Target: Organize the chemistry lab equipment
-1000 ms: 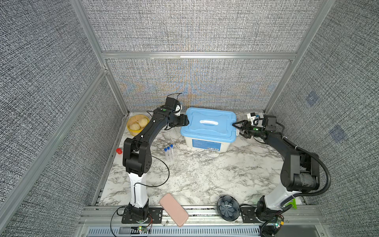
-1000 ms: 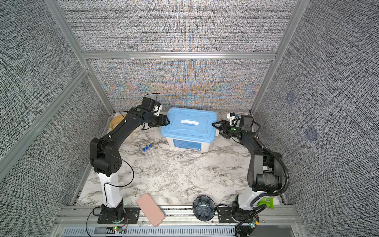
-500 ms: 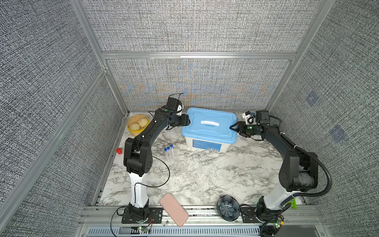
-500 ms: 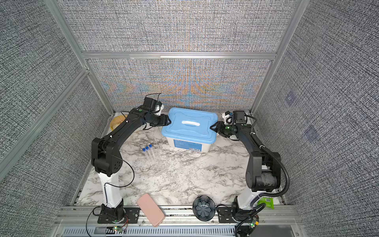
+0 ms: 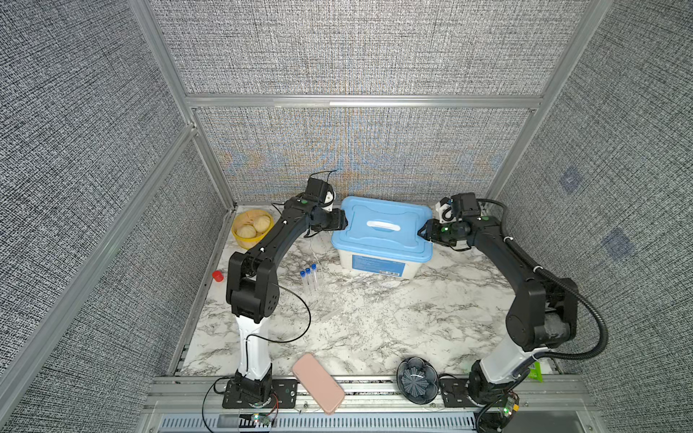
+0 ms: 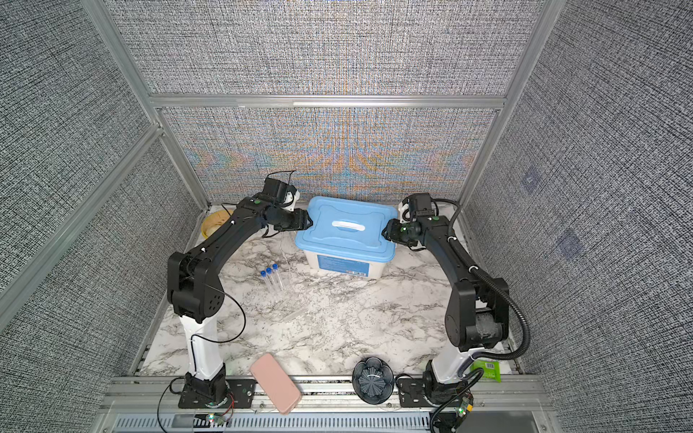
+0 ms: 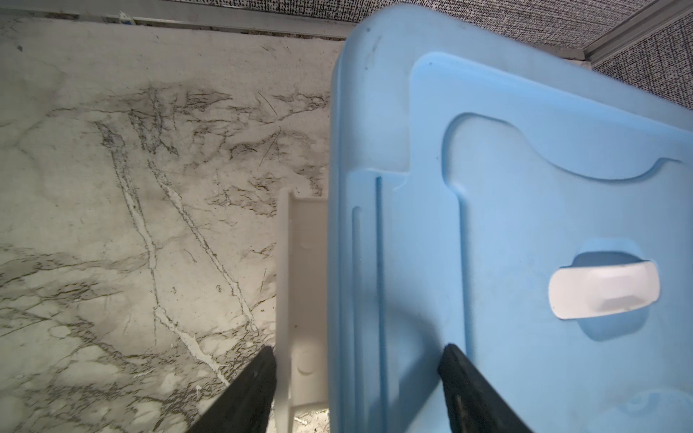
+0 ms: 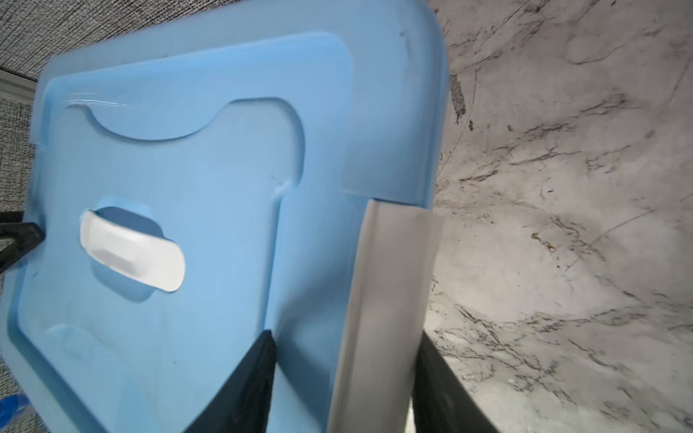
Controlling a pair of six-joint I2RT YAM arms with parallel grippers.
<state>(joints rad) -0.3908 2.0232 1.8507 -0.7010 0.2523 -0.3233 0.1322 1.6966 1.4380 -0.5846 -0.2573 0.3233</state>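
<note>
Left gripper (image 7: 358, 350) and right gripper (image 8: 345, 335) straddle the blue lid's (image 5: 393, 210) ends, jaws apart, grip unclear

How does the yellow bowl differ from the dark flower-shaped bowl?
Rim: the yellow bowl has a plain round rim, the dark flower-shaped bowl a scalloped one.
Contents: the yellow bowl holds pale round buns; the dark flower-shaped bowl looks empty.
Place: in both top views the yellow bowl sits in the far left corner, the dark flower-shaped bowl at the near edge on the right.
Shared: both are small and upright.
</note>
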